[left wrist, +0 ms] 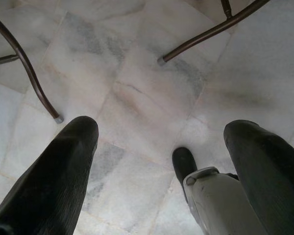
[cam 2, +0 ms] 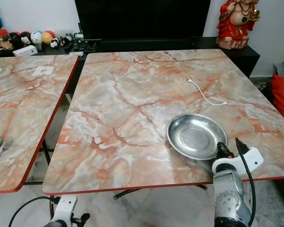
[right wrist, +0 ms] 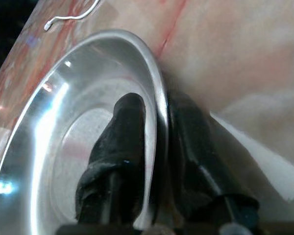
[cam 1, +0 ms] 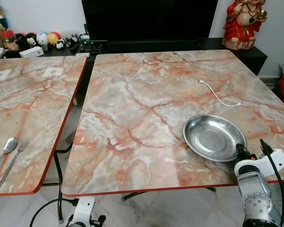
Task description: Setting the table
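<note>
Plate (cam 1: 214,137), a steel one, rests at lower right on the marble surface (cam 1: 132,118), its near rim pinched by the right pincer (right wrist: 159,147), while the left pincer (left wrist: 161,161) hangs released over the floor; spoon (cam 1: 8,145) and fork (cam 1: 20,147) wait on the neighbouring surface (cam 1: 33,109), so setting looks barely begun.
</note>
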`<state>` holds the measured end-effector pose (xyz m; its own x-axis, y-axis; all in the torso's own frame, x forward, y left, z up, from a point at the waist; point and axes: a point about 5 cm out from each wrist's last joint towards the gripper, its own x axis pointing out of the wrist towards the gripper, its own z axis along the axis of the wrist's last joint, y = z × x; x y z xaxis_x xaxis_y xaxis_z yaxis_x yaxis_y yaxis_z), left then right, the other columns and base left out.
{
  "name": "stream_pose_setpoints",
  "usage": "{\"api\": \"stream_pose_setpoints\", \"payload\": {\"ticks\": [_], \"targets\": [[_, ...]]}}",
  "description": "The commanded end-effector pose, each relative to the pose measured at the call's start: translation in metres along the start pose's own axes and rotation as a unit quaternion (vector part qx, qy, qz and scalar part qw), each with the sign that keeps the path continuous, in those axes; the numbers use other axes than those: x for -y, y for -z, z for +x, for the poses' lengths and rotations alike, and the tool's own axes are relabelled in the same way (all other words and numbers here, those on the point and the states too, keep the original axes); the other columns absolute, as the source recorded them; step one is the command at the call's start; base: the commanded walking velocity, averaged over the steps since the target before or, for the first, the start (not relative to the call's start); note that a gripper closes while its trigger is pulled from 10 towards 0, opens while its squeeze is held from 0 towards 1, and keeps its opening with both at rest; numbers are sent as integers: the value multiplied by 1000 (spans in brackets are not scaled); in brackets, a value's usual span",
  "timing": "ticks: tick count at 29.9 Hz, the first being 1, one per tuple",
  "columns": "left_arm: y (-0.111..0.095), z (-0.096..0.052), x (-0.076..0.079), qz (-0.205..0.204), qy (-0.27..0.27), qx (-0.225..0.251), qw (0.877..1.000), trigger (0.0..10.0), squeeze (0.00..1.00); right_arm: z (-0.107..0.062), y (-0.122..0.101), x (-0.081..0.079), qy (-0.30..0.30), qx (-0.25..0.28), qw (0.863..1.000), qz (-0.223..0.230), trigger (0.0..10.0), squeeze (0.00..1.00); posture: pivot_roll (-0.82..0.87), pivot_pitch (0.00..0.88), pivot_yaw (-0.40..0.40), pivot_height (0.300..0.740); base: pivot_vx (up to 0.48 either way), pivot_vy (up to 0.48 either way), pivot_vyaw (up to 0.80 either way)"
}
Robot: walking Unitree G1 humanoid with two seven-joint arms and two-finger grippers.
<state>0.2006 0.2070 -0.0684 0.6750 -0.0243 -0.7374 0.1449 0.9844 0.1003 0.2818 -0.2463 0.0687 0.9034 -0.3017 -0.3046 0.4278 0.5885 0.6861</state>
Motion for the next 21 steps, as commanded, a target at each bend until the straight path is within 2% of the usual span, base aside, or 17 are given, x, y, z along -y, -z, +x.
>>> {"api": "stream_pose_setpoints", "payload": {"ticks": [1, 7, 8, 11, 12, 13, 14, 15, 18, 21], "targets": [[2, 0, -2, 12, 3, -8, 1000, 10000, 0, -1, -3, -3, -3, 4, 1000, -10, 10000, 651, 12, 0, 4, 740, 0, 0, 0], [-1, 1, 0, 11, 3, -5, 1000, 10000, 0, -5, -6, -1, -8, 8, 1000, -17, 10000, 651, 10, 0, 3, 740, 0, 0, 0], [-1, 1, 0, 10, 3, -5, 1000, 10000, 0, -6, -7, -2, -13, 11, 1000, -19, 10000, 773, 8, 0, 3, 740, 0, 0, 0], [0, 0, 0, 10, 3, -6, 1000, 10000, 0, -9, -11, -6, -29, 24, 999, -24, 10000, 773, 8, 0, 3, 740, 0, 0, 0], [0, 0, 0, 9, 3, -7, 1000, 10000, 0, -11, -13, -7, -33, 32, 999, -26, 10000, 682, 9, 0, 2, 740, 0, 0, 0], [0, 0, 0, 8, 3, -7, 1000, 10000, 0, -13, -18, -6, -28, 48, 998, -33, 10000, 447, 12, 0, 0, 740, 0, 0, 0], [0, 0, 0, 8, 3, -7, 1000, 10000, 0, -15, -23, -3, -15, 64, 997, -41, 10000, 0, 12, 0, 0, 740, 0, 0, 0], [0, 0, 0, 8, 3, -7, 1000, 10000, 0, -15, -23, -3, -15, 64, 997, -41, 10000, 0, 12, 0, 0, 740, 0, 0, 0], [1, 0, -1, 7, 2, -8, 1000, 10000, 0, -25, -40, 9, 31, 128, 990, -52, 10000, 0, 8, 0, 1, 740, 0, 0, 0], [1, 0, -1, 7, 2, -8, 1000, 10000, 0, -34, -53, 13, 45, 179, 977, -104, 10000, 0, 2, 0, 3, 740, 0, 0, 0]]}}
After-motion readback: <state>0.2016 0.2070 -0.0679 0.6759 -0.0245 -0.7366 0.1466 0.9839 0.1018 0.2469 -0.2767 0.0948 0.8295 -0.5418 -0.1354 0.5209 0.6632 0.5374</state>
